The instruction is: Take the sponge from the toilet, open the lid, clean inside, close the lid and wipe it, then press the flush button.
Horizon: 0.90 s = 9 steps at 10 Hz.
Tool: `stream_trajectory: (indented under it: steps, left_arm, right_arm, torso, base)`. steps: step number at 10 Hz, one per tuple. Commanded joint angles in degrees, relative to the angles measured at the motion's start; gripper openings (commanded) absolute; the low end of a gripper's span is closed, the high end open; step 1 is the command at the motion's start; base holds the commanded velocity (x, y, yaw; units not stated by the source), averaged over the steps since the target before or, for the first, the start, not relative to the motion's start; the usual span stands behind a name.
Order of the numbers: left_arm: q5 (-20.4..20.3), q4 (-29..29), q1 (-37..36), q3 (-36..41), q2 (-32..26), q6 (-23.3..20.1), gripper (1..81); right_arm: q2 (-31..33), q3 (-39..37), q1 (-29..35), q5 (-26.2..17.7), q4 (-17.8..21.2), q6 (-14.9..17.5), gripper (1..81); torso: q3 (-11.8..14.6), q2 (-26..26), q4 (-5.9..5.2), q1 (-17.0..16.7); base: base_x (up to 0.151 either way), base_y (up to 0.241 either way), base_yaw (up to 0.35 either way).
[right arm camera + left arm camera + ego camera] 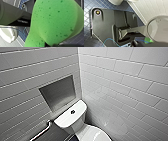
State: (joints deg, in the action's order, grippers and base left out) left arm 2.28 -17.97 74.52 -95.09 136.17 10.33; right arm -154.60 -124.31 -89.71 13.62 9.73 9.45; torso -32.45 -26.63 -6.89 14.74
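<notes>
The white toilet stands in the corner, its boxy tank [70,117] against the left wall. The dark flush button [72,112] sits in the middle of the tank top. The closed lid [93,134] shows at the lower edge of the head view. The bright green sponge [55,23] looms very close in the right wrist view, and my right gripper [52,44] is shut on it. In the left wrist view a corner of the sponge [148,40] peeks out beside a round grey part of my own body. My left gripper is shut and holds nothing.
A recessed grey niche [60,92] is set in the left tiled wall above the tank. A metal bar [41,133] hangs low on that wall. White tiled walls close in on both sides. The floor [87,7] is dark blue mosaic.
</notes>
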Motion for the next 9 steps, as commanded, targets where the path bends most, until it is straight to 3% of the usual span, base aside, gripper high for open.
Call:
stream_trajectory:
  steps: [1, 3, 4, 6, 9]
  left_arm:
    - [0.44, -2.25, 3.83, -11.58, 8.83, -0.39, 1.0]
    - [0.44, -2.16, 5.24, -18.64, 13.61, -0.31, 1.0]
    - [0.36, -1.81, 6.03, -22.74, 16.13, -0.31, 1.0]
    - [-2.97, -1.63, 7.61, -32.05, 21.75, -0.04, 1.0]
    - [-2.63, -1.45, 8.05, -45.19, 30.13, 0.48, 1.0]
  right_arm:
    - [0.32, 0.12, -0.61, -4.56, -0.50, 0.31, 1.0]
    - [0.06, 0.04, -0.43, -4.65, -0.50, 0.40, 1.0]
    - [-0.03, 0.04, -0.34, -4.65, -0.50, 0.40, 1.0]
    - [-0.47, -0.57, -0.43, -4.48, -0.50, 0.48, 1.0]
    - [-1.61, -2.68, -0.43, -4.65, -0.59, 0.40, 1.0]
  torso:
    - [3.87, 0.00, 0.00, 0.00]
    - [6.59, -0.04, 0.00, -0.09]
    - [4.55, -0.06, 0.00, -0.11]
    - [5.75, -0.13, 0.00, -0.18]
    - [5.71, -0.17, 0.00, -0.24]
  base:
    - [0.000, 0.000, 0.000]
    - [0.000, 0.000, 0.000]
    - [0.000, 0.000, 0.000]
    - [0.000, 0.000, 0.000]
    - [0.000, 0.000, 0.000]
